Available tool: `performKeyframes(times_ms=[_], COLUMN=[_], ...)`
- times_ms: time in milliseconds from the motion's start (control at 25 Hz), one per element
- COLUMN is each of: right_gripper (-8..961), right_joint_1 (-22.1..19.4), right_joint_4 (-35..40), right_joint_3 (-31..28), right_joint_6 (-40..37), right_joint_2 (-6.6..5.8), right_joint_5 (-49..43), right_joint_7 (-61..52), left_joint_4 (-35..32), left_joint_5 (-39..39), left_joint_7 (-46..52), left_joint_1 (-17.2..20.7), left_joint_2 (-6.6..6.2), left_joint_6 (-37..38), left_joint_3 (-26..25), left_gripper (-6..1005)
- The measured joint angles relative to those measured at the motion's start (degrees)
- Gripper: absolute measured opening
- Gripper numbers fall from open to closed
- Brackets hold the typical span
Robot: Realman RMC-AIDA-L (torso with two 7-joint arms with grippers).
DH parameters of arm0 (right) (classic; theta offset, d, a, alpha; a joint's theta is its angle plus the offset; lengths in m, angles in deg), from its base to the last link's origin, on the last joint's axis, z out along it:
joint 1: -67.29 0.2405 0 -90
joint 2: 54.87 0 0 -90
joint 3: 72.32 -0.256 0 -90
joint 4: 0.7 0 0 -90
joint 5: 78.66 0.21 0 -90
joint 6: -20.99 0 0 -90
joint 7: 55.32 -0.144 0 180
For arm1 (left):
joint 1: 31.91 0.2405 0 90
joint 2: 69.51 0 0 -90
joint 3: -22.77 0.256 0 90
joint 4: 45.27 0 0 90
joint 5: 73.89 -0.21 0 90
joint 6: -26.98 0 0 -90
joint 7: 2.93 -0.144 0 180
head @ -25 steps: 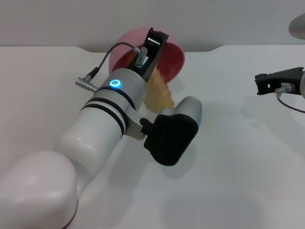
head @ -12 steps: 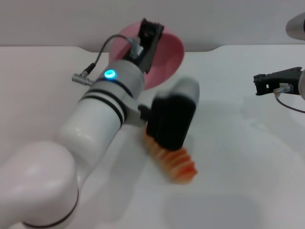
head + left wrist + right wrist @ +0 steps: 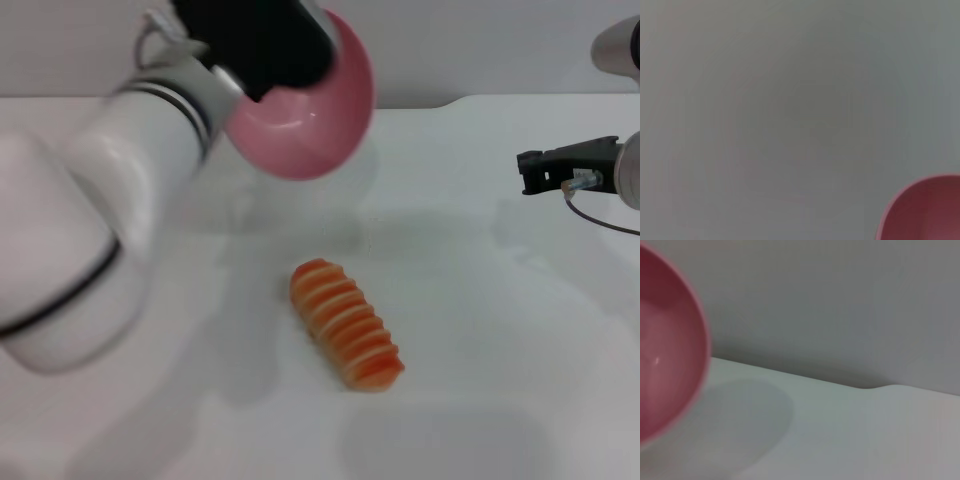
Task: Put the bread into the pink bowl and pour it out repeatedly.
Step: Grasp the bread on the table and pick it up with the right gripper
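The bread [image 3: 345, 325] lies on the white table [image 3: 480, 330] near the middle, its orange striped top facing up, with nothing touching it. The pink bowl [image 3: 305, 110] hangs tilted above the back of the table, its open inside turned toward me. My left gripper [image 3: 298, 55] holds it by the rim at the upper left. Part of the bowl [image 3: 925, 210] shows in the left wrist view, and its inside [image 3: 665, 365] fills the side of the right wrist view. My right gripper [image 3: 545, 172] hovers at the far right, away from both.
A grey wall [image 3: 480, 40] runs behind the table's back edge. My large white left arm [image 3: 70, 230] covers the left part of the table. A thin cable [image 3: 600, 222] hangs below the right gripper.
The bread has dropped out of the bowl and rolled to rest on the table. My left arm has swung the bowl up and back to the left. The right gripper edged slightly left.
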State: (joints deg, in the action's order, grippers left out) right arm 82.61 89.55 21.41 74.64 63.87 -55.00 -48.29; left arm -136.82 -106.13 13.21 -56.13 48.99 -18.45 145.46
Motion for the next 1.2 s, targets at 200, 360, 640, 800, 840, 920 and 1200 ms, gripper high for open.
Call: performKeyframes(times_ms=[200, 360, 640, 800, 840, 920, 1200], right_gripper=[40, 44, 51, 55, 56, 127, 506], right_joint_1=[0.27, 0.36, 2.44, 4.98, 6.75, 9.08, 11.55], right_joint_4=[0.5, 1.68, 0.55, -2.7, -4.62, -7.44, -14.28], right_joint_3=[0.93, 3.12, 6.38, 8.08, 8.1, 7.93, 9.51], right_joint_6=[-0.08, -0.73, -1.03, -2.17, -2.14, -2.01, -5.92], right_joint_2=[0.08, 0.15, 0.07, 0.24, 0.28, 0.17, 0.32], right_joint_5=[0.66, 0.82, 1.85, 3.33, 4.59, 6.91, 12.7], right_joint_7=[0.61, 1.97, 2.11, 1.43, 0.01, -1.51, -1.09], left_joint_4=[-2.53, -1.04, 2.51, 3.68, 4.17, 5.47, 9.25], left_joint_5=[19.03, 28.49, 42.16, 39.91, 39.42, 38.74, 35.31], left_joint_7=[-4.8, -9.51, -17.99, -17.88, -17.88, -17.88, -16.94], left_joint_1=[-0.41, -0.57, 1.19, 0.19, -0.29, -1.33, -4.07], left_joint_2=[-0.39, -0.42, -0.52, -0.45, -0.4, -0.35, -0.45], left_joint_6=[-8.5, -13.42, -14.37, -14.68, -14.69, -14.67, -13.84], left_joint_3=[-11.66, -20.27, -31.5, -30.98, -30.87, -30.71, -31.51], left_gripper=[43, 43, 43, 42, 42, 42, 42])
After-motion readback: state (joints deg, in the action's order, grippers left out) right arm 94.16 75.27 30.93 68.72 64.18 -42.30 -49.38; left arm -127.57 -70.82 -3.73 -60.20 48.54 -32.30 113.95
